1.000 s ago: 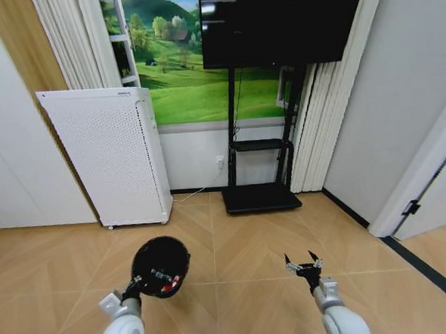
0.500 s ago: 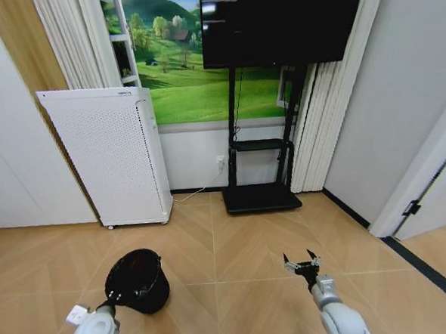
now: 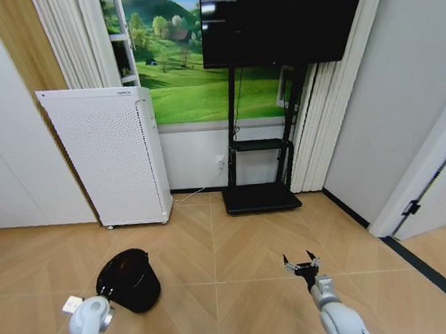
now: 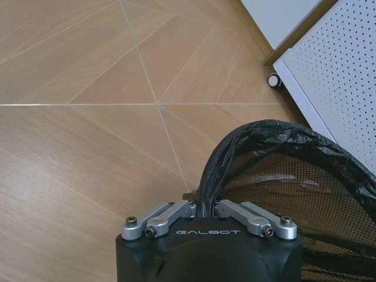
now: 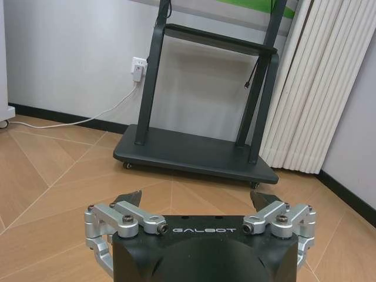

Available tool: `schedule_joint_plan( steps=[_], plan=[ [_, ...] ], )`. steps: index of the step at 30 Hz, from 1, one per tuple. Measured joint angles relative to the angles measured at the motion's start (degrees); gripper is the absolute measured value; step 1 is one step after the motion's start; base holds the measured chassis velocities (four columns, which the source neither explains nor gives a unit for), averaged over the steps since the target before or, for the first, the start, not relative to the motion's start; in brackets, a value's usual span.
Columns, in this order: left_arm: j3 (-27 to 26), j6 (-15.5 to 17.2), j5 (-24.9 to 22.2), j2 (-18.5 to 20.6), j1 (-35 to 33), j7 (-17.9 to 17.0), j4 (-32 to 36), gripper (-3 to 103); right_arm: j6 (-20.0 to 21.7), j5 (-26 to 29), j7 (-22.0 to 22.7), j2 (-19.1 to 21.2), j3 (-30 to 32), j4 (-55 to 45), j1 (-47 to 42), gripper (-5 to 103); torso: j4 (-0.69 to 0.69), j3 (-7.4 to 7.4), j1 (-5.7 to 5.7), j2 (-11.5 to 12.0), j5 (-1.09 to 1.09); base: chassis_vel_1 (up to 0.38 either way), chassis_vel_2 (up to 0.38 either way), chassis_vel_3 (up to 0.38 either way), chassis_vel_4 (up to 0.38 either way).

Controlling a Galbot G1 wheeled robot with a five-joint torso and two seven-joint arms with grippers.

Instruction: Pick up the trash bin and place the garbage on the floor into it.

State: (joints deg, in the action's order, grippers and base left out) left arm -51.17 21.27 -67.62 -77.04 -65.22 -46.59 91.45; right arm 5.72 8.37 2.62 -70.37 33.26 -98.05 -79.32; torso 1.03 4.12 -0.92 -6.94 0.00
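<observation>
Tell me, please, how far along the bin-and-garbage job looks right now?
Bin pickup looks done: the left gripper is shut on the rim of the trash bin, low near the wooden floor. The right gripper is open and holds nothing. No garbage is visible on the floor, and I can't see inside the bin, so collection is unconfirmed.

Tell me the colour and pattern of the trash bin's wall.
Black perforated mesh, with a black bag over the rim; the trash bin shows best in the left wrist view.
</observation>
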Motion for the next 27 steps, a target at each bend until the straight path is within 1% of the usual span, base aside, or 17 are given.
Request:
schedule_joint_plan(
  steps=[4,9,12,14,15,16,18,19,21,22,25,27],
  plan=[
    [0.0,0.1,0.0,0.6,1.3,0.2,-1.6,4,-0.2,0.0,0.0,0.0,0.2,0.1,-0.2,100,0.00,0.00,0.00,0.0,0.00,0.000,0.000,0.000,0.000],
    [-0.2,0.4,-0.3,0.8,4.8,0.7,-5.9,4,-1.0,0.0,-0.1,0.1,0.4,0.6,-0.7,100,0.01,0.00,0.00,0.0,0.00,0.000,0.000,0.000,0.000],
    [0.0,0.3,0.0,0.7,5.9,0.2,-7.0,4,-1.3,0.0,-0.2,0.1,0.6,0.6,-0.9,100,0.01,0.00,0.00,0.0,0.00,0.000,0.000,0.000,0.000],
    [0.5,0.3,0.3,0.4,6.7,-1.7,-7.2,4,-1.7,-0.2,-0.2,-0.1,0.5,0.6,-1.0,100,0.00,0.00,0.00,0.0,0.00,0.000,0.000,0.000,0.000],
    [0.5,0.3,0.3,0.4,6.7,-1.7,-7.2,4,-1.7,-0.2,-0.2,-0.1,0.5,0.6,-1.0,100,0.00,0.00,0.00,0.0,0.00,0.000,0.000,0.000,0.000],
    [0.8,0.2,0.4,0.1,7.2,-3.9,-7.2,4,-1.9,-0.4,-0.2,-0.4,0.4,0.6,-1.2,100,0.00,0.00,0.00,0.0,0.00,0.000,0.000,0.000,0.000],
    [1.5,0.0,0.8,-0.2,8.2,-7.2,-7.4,4,-2.1,-0.7,-0.2,-0.7,0.3,0.6,-1.4,100,0.00,0.00,0.01,0.0,0.00,0.000,0.000,0.000,0.000],
    [1.5,0.0,0.8,-0.2,8.2,-7.2,-7.4,4,-2.1,-0.7,-0.2,-0.7,0.3,0.6,-1.4,100,0.00,0.00,0.01,0.0,0.00,0.000,0.000,0.000,0.000],
    [2.0,-0.5,1.8,-0.2,9.5,-9.3,-8.2,4,-2.8,-1.1,-0.2,-1.0,0.3,0.8,-1.6,100,0.00,0.00,0.01,0.0,0.00,0.000,0.000,0.000,0.000],
    [2.0,-0.5,1.8,-0.2,9.5,-9.3,-8.2,4,-2.8,-1.1,-0.2,-1.0,0.3,0.8,-1.6,100,0.00,0.00,0.01,0.0,0.00,0.000,0.000,0.000,0.000],
    [2.5,-0.8,2.5,0.3,11.8,-10.8,-9.8,4,-3.7,-1.5,-0.2,-1.3,0.3,0.9,-2.0,100,0.01,-0.01,0.01,0.0,0.01,0.000,0.000,0.000,0.000],
    [2.7,-0.9,2.7,0.6,12.5,-10.9,-10.5,4,-3.8,-1.6,-0.2,-1.4,0.3,0.9,-2.1,100,0.01,0.00,0.01,0.0,0.01,0.000,0.000,0.000,0.000]
  ],
)
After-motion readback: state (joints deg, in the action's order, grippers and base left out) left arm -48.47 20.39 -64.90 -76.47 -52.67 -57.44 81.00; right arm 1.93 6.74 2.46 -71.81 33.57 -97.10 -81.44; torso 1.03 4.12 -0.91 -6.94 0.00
